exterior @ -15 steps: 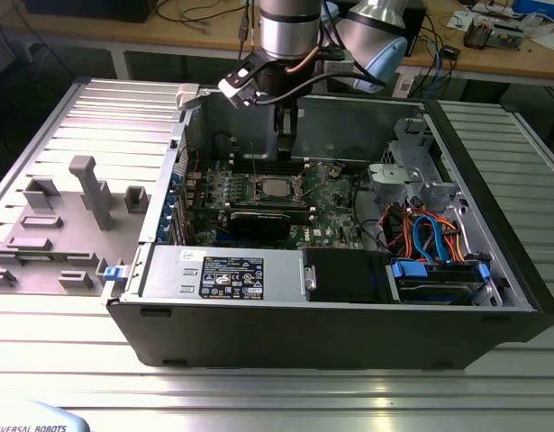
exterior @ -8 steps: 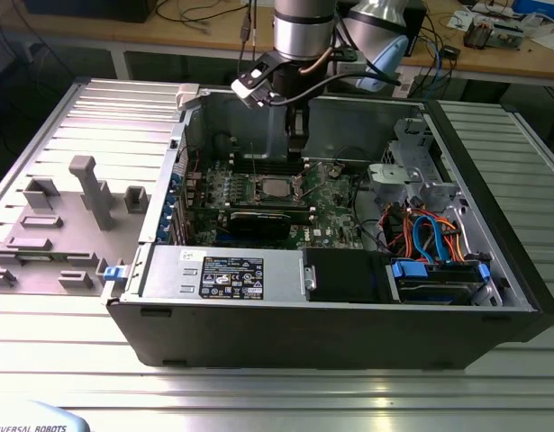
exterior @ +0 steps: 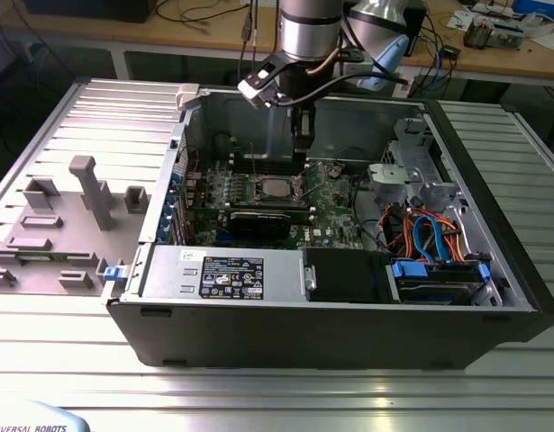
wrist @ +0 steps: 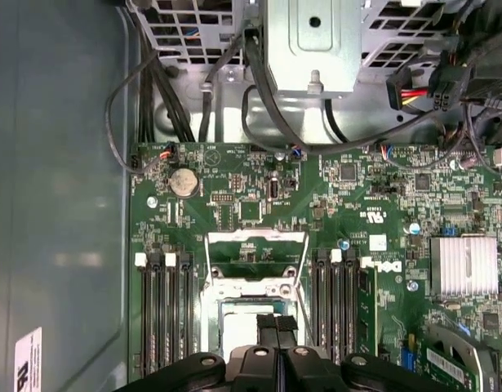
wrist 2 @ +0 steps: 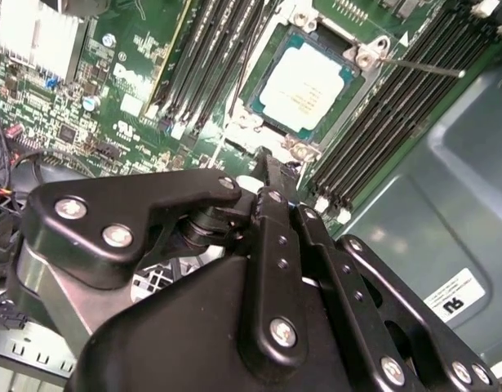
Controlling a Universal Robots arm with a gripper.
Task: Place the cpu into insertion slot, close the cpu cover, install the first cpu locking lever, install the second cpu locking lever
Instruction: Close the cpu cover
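The cpu (exterior: 277,188) lies flat in the insertion slot (wrist: 210,322), its pale metal top (wrist 2: 306,82) bare and ringed by a green edge. The cpu cover (wrist: 255,287) is swung open and stands up from the socket's hinge side, with the board showing through its window. A thin wire locking lever (wrist 2: 418,65) sticks out free past the memory slots. My gripper (exterior: 300,155) hangs low over the socket. In both wrist views its black fingertips (wrist: 267,325) are pressed together over the socket's frame, and the gripper (wrist 2: 279,192) is shut on nothing.
The green motherboard sits in an open computer case (exterior: 493,297) on a ribbed metal table. Long memory slots (wrist: 165,310) flank the socket. A black graphics card (exterior: 258,220), a power supply (exterior: 222,270), a finned heatsink (wrist: 463,265) and a cabled drive cage (exterior: 430,234) crowd around it.
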